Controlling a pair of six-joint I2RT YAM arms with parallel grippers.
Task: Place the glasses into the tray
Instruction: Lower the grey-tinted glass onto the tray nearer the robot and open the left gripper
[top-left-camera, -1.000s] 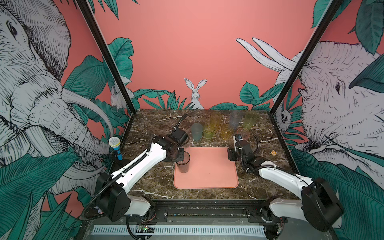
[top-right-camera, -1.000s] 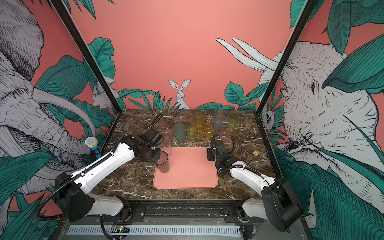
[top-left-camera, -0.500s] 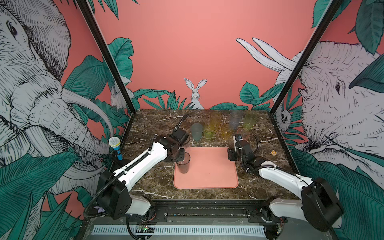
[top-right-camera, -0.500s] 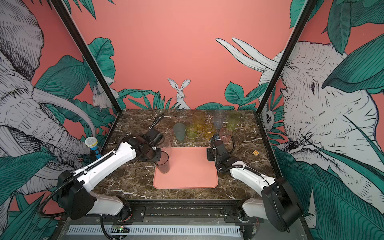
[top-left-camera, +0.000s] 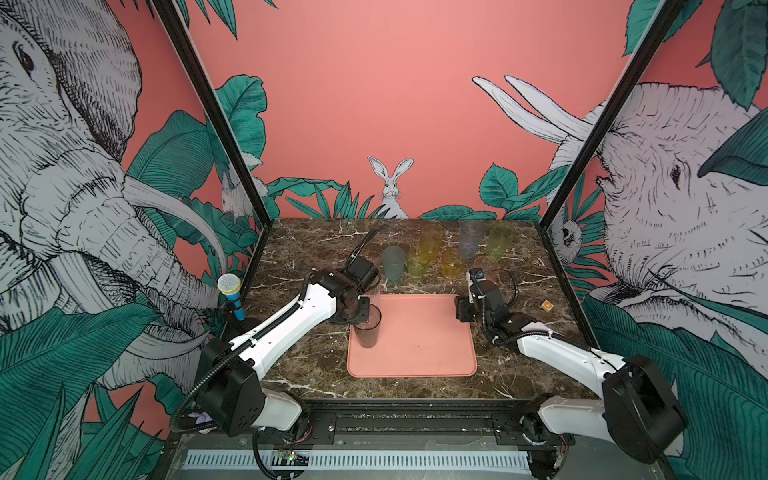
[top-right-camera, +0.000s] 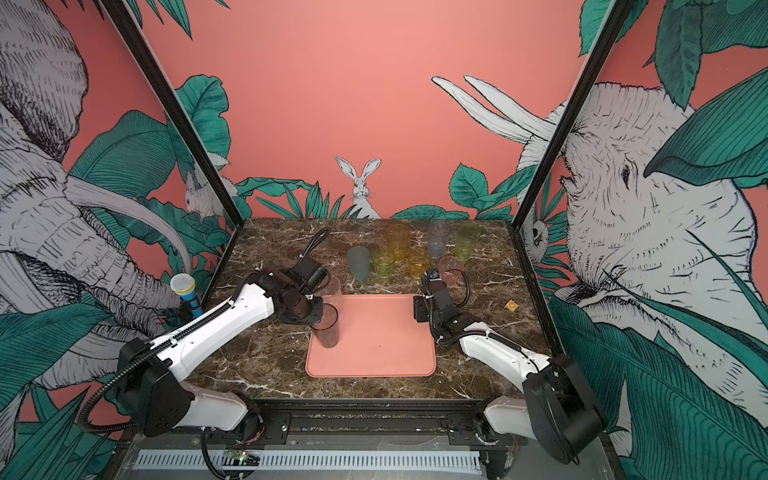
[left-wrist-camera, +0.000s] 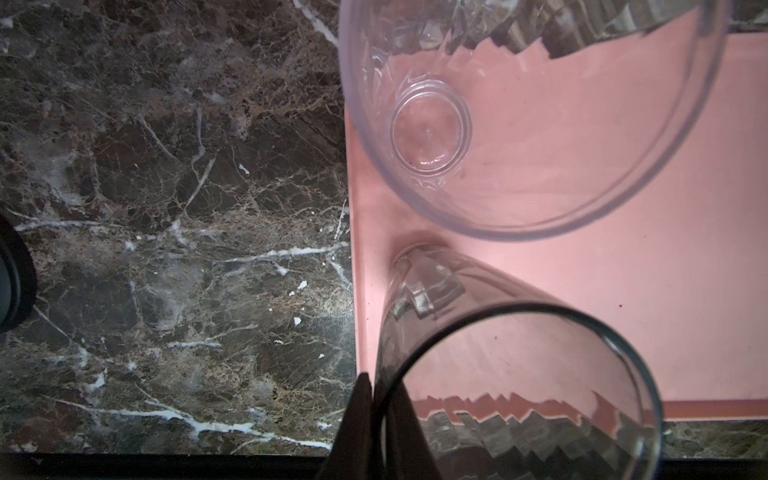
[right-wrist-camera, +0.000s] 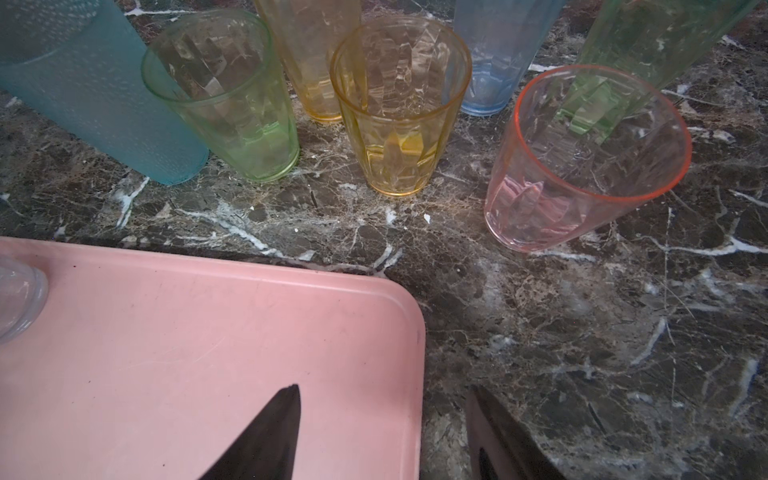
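My left end effector has started to ease off the dark glass, probably seated in the tray; right end effector apart, empty.

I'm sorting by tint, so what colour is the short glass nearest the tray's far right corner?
Pink, with an orange-red rim: the short glass shows best in the right wrist view.

Two glasses at tray left edge, seven behind it.

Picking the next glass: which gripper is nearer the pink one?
Right. The right gripper hovers open over the tray's back corner, close to the pink glass. The left gripper is at the smoky glass across the tray.
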